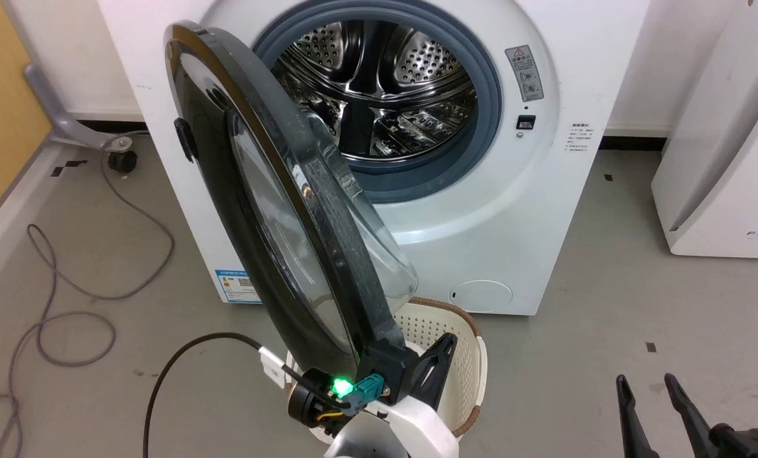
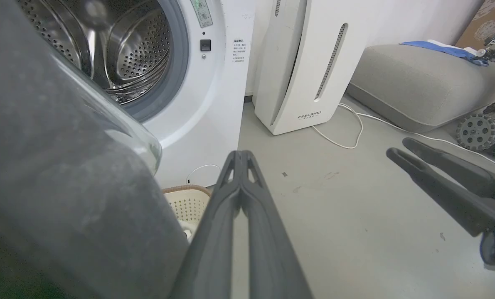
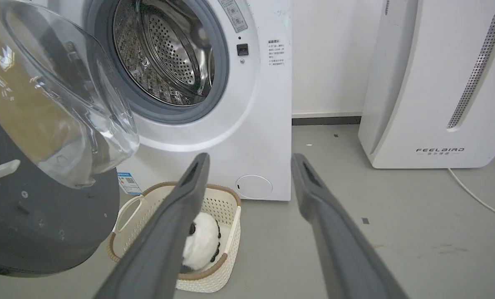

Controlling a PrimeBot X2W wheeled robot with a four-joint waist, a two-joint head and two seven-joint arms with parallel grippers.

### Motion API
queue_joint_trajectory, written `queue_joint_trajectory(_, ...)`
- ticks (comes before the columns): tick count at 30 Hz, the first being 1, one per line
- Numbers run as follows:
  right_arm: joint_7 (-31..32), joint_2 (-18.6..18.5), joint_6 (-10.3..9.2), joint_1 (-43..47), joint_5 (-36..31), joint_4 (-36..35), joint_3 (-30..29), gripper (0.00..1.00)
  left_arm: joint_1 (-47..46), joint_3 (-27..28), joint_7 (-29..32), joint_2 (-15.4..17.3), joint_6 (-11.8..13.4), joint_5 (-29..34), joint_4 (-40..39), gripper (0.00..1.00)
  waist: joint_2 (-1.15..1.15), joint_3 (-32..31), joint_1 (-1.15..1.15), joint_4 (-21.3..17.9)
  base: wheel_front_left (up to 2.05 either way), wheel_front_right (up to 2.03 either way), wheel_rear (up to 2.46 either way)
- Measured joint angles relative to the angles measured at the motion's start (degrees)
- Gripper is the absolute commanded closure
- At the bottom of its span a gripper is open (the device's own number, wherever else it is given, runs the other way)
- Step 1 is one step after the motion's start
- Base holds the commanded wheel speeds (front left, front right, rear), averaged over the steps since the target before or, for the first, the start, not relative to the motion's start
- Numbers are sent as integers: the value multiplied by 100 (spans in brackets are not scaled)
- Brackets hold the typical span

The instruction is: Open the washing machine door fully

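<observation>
Washing machine [image 1: 512,210] stands against the wall with its drum mouth exposed. Steel drum [image 1: 379,89] and grey rubber ring [image 1: 488,127] are in plain sight.

Washing machine door [image 1: 270,210] is hinged on the robot's left side of the opening. It stands swung well out from the front, roughly edge-on to the head camera, free edge toward the robot. Glossy black outer face turns left; glass bowl [image 3: 64,104] bulges right.

Left hand [image 1: 445,346]: 2 fingers pressed together, nothing between them. It sits low at the door's free edge, on the bowl side of the rim. Contact with the rim cannot be judged.

Right hand [image 1: 646,381]: fingers spread, empty, well apart from the door, over bare floor [image 1: 608,318].

Cream perforated basket [image 1: 464,362] sits on the floor just in front of the machine, under the door's lower edge. A white soft item [image 3: 201,245] lies inside it. White appliance [image 1: 722,159] stands to the machine's right. Grey cable [image 1: 54,299] loops on the floor at left.
</observation>
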Motion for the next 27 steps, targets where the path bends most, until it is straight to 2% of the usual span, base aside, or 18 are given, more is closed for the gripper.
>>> queue_joint_trajectory(5, 0, 0, 0, 1, 30, 46, 7, 0, 94, 54, -124, 18, 130, -19, -31, 100, 0, -21, 0, 43, 0, 0, 0)
queue_joint_trajectory(6, 0, 0, 0, 2, 58, 67, 11, 0, 266, 102, -179, 94, 255, -14, -225, 100, 0, -31, 0, 88, 0, 0, 0)
queue_joint_trajectory(9, 1, 0, 0, 4, 64, 81, -11, 0, 471, 158, -179, 232, 370, -14, -508, 100, 0, -39, 0, 173, 0, 0, 0)
queue_joint_trajectory(14, 30, 2, 0, 5, 65, 102, -37, 0, 761, 256, -123, 541, 564, 33, -1071, 100, 0, -13, 0, 440, 0, 0, 0)
queue_joint_trajectory(27, 103, 5, 0, -1, 65, 147, -103, 0, 1071, 636, -110, 846, 995, 94, -1663, 100, 0, 48, 0, 1293, 0, 0, 0)
